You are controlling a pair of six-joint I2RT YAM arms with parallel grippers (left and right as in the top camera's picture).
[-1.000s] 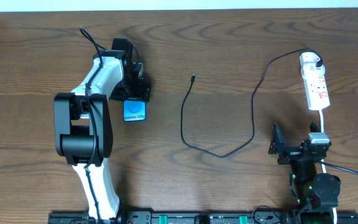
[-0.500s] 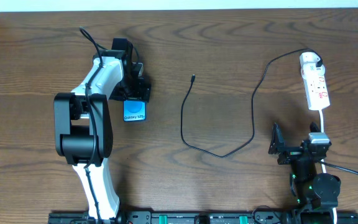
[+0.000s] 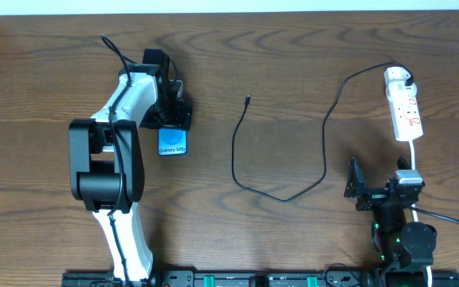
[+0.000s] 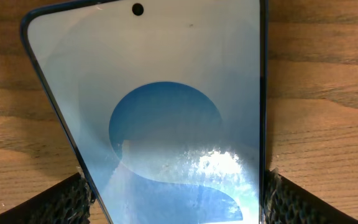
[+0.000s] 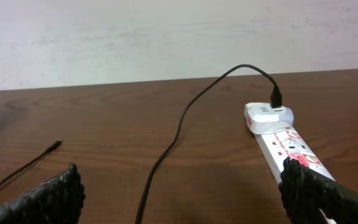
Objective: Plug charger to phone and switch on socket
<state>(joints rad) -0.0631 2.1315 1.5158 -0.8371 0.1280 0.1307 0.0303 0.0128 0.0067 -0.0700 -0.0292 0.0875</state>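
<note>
Left end effector (image 3: 173,124) grips the phone (image 3: 172,142); right end effector (image 3: 352,186) hangs released near the bench's (image 3: 293,80) front-right corner.

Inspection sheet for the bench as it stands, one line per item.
Surface: brown wooden table.
Job's things: phone flat, screen lit; socket at right; charger head sits on the socket's far end, small plug loose mid-table.
Clutter: nothing seen.
Pincers: left pincer shut on the phone's long edges; right pincer open, empty.
Cables: charger loops slack; white cord runs toward the right arm.
Surroundings: pale wall.
</note>
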